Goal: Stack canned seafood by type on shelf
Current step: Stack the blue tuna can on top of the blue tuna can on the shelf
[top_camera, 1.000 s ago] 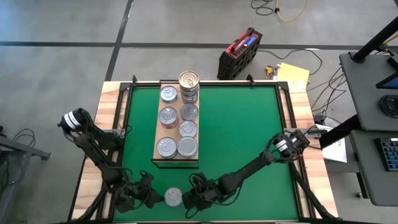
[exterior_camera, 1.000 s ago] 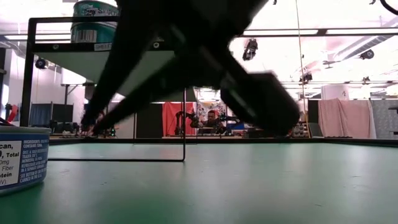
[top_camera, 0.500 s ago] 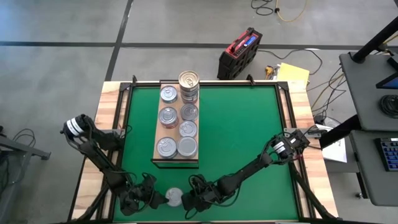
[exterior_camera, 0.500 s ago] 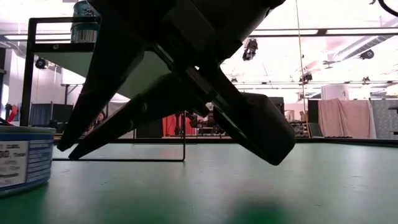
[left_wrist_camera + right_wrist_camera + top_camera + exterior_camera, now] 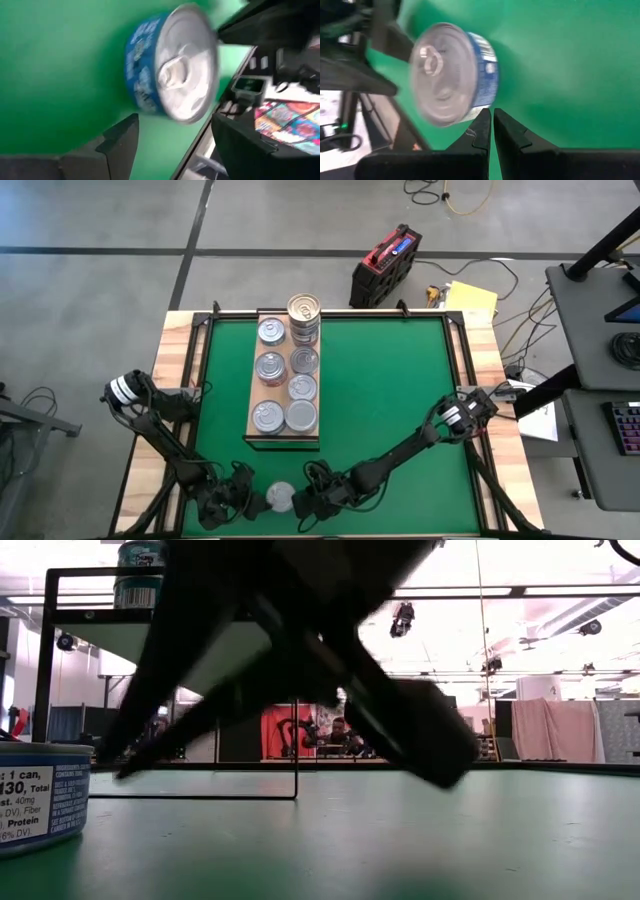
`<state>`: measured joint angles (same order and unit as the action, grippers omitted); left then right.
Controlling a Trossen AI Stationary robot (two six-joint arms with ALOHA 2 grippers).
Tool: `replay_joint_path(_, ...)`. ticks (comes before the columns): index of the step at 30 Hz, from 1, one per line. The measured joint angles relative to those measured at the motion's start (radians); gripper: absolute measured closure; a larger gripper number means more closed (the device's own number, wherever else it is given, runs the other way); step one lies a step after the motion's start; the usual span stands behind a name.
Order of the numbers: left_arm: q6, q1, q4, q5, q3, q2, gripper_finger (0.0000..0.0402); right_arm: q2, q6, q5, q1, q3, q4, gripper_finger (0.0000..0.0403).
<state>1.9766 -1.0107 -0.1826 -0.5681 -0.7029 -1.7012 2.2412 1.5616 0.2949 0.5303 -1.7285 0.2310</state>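
Observation:
One tin of canned seafood [image 5: 279,498], with a blue label and a silver pull-tab lid, stands upright on the green mat near the table's near edge. It also shows in the low view [image 5: 40,795]. My left gripper [image 5: 175,142] is open on the tin's left side, and the tin [image 5: 170,65] lies just ahead of its fingers. My right gripper [image 5: 492,127] is shut on the tin's right side, with its tips at the tin's wall [image 5: 487,75]. The shelf [image 5: 262,392] holds several tins in two rows. A taller stack [image 5: 304,313] stands at its far end. My right gripper's shut fingertips [image 5: 484,120] come in slanting down from the table's right side. They stand right at the lower side wall [image 5: 481,106] of the tin. Whether they touch it, I cannot tell. The tin rests flat on the mat.
Bare green mat [image 5: 390,390] lies to the right of the shelf. Wooden borders and a black rail frame [image 5: 205,320] ring the mat. A red and black case [image 5: 385,265] sits on the floor beyond the far edge.
My left gripper has opened, staying beside the tin. The left arm's elbow has swung toward the table's near edge. The tin stays on the mat but has turned a little about its upright axis, as its label shows in the low view.

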Motion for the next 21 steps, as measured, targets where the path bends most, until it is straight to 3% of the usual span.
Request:
replay_joint_path(4,0.003,0.000,0.025,0.054,0.000,0.000,0.0170,-0.024,-0.001,-0.008,0.002,0.000,-0.005,0.0390)
replay_joint_path(10,0.050,0.003,0.026,0.056,0.000,0.001,0.0179,-0.028,-0.013,-0.010,0.002,-0.001,-0.003,0.0390)
replay_joint_path(13,0.063,-0.003,0.035,0.075,-0.005,0.010,0.0229,-0.028,-0.014,-0.014,0.002,-0.001,-0.003,0.0390)
replay_joint_path(17,-0.027,-0.007,0.032,0.069,-0.044,0.025,0.0368,-0.028,-0.019,-0.018,0.002,-0.001,-0.001,0.0390)
replay_joint_path(21,-0.145,0.008,0.025,0.008,-0.078,0.026,0.0393,-0.028,-0.021,-0.024,0.002,-0.001,0.002,0.0390)
